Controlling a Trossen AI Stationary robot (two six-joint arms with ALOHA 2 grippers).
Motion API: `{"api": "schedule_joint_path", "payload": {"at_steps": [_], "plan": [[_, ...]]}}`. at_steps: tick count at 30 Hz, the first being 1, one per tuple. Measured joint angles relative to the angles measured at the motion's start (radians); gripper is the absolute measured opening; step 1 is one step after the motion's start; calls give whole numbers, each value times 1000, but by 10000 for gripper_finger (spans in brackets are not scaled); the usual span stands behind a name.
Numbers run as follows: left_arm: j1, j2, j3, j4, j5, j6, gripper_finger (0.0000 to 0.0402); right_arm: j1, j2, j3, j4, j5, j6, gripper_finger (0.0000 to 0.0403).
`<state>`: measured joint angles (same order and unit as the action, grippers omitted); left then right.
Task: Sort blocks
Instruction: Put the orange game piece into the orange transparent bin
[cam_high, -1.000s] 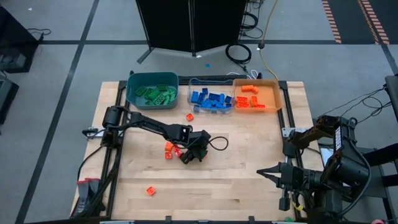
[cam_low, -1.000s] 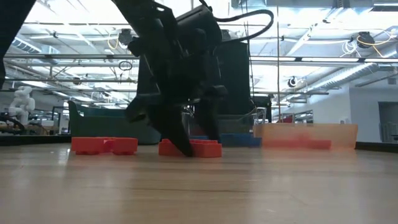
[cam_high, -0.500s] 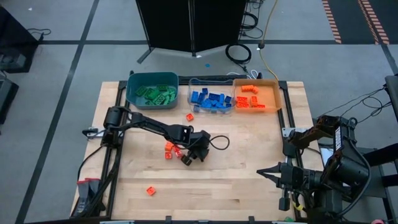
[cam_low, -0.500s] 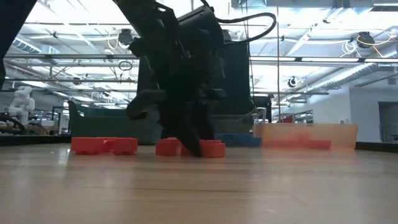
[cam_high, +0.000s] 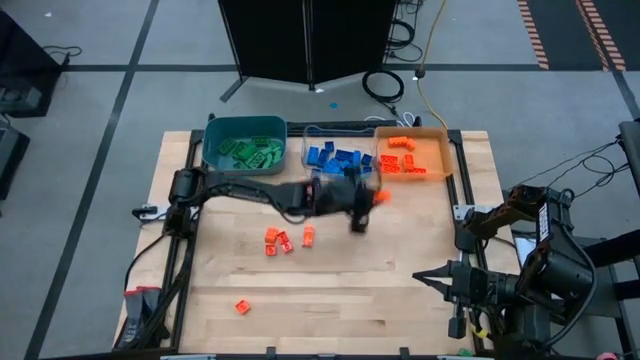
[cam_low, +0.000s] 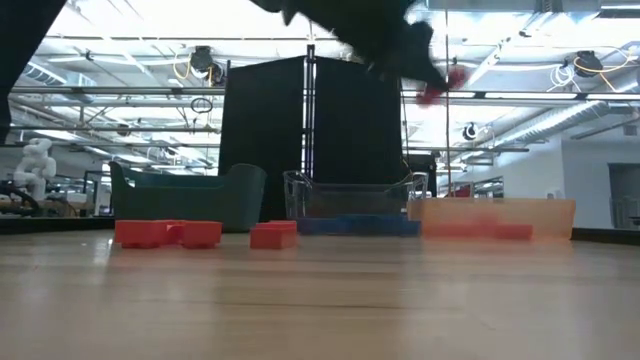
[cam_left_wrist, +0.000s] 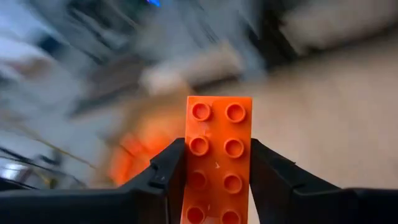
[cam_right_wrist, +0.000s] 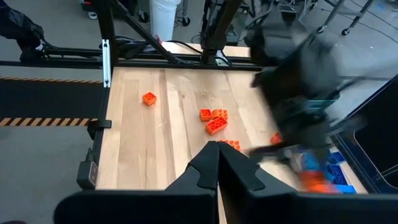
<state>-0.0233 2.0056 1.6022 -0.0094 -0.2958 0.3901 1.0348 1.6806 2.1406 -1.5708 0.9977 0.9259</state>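
Note:
My left gripper (cam_high: 368, 198) is high above the table in front of the clear bin, shut on an orange eight-stud block (cam_left_wrist: 219, 155). That block appears as a red smear (cam_low: 432, 92) in the low view. Four orange blocks (cam_high: 285, 240) lie flat on the table's middle, and one more (cam_high: 241, 306) lies near the front left. My right gripper (cam_high: 418, 277) waits shut over the near right of the table. My left gripper pinches the orange block by its two long sides (cam_left_wrist: 194, 180), one finger on each. The fingers lie along the block, whose far end sticks out past the fingertips with its studded top toward the wrist camera. The block is lifted clear of the table.
Three bins stand in a row along the far edge: a teal one (cam_high: 245, 143) with green blocks, a clear one (cam_high: 340, 160) with blue blocks and an orange one (cam_high: 412, 155) with orange blocks. Bare wood lies to the right and near side of the loose blocks.
My left gripper has shut on an orange block in the table's middle. It has then risen quickly and swung toward the far right, toward the orange bin, tipping from pointing down to nearly level. The block is lifted clear. Its neighbours stay on the table.

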Motion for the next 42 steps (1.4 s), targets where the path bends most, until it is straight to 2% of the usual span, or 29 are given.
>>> {"api": "schedule_joint_path", "payload": {"at_steps": [3, 6, 10, 14, 20, 25, 33, 42], "plan": [[62, -5, 20, 228, -21, -75, 137, 0, 0, 0, 0, -1, 1, 0], [133, 21, 27, 362, -30, -176, 137, 0, 0, 0, 0, 0, 2, 0], [221, 76, 54, 363, -32, -339, 137, 0, 0, 0, -1, -1, -8, 0], [271, 146, 119, 401, -10, -422, 137, 0, 0, 0, 0, 0, -23, 0], [270, 321, 367, 374, 55, -437, 137, 0, 0, 0, 0, 0, -40, 0], [260, 439, 531, 238, 58, -437, 137, 0, 0, 0, 0, -5, -33, 0], [257, 531, 567, 189, 55, -437, 137, 0, 0, 0, 0, -8, -37, 0], [267, 531, 567, 162, 24, -432, 141, 0, 0, 0, 0, -7, -36, 0]]}}
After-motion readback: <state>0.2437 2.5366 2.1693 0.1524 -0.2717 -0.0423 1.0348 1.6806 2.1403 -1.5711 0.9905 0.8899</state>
